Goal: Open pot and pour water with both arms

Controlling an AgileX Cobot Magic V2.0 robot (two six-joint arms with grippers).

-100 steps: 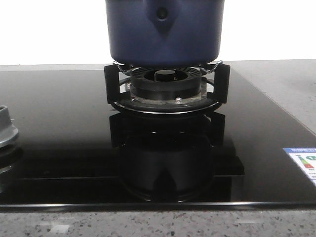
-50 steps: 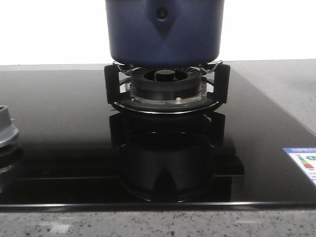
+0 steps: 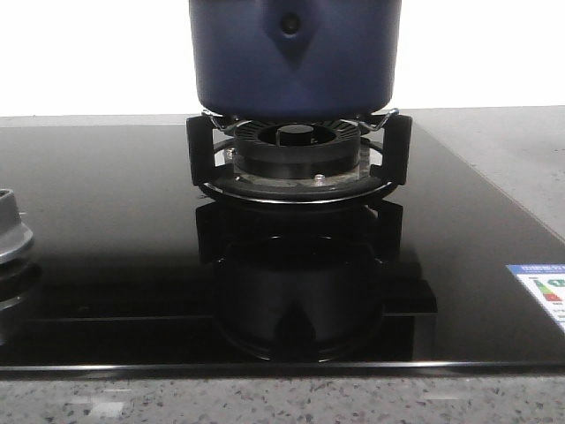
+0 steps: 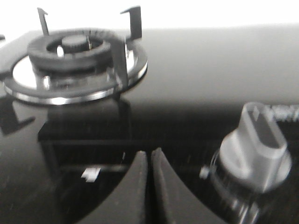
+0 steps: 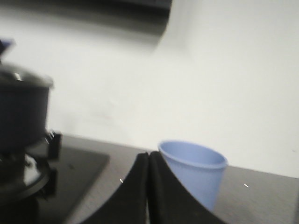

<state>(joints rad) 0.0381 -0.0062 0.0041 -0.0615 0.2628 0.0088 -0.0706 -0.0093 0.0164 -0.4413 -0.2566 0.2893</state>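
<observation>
Here the pot (image 3: 295,55) is seated on the black burner (image 3: 297,150), lid apparently unlifted. Its lid should be approached from above (edges blurred). The left pincer (image 4: 149,161) and right pincer (image 5: 148,163) are each pressed shut, empty, the right one beside a blue cup (image 5: 194,173).

Black glass hob (image 3: 106,230), super shiny. A ringed burner (image 3: 297,150) sits under black grate prongs (image 3: 199,150). Grey knob (image 4: 256,144) near the hob's front edge, energy sticker (image 3: 543,287) at its right edge. A light blue cup (image 5: 192,172) stands on the speckled counter (image 3: 494,141) beside the hob.
</observation>
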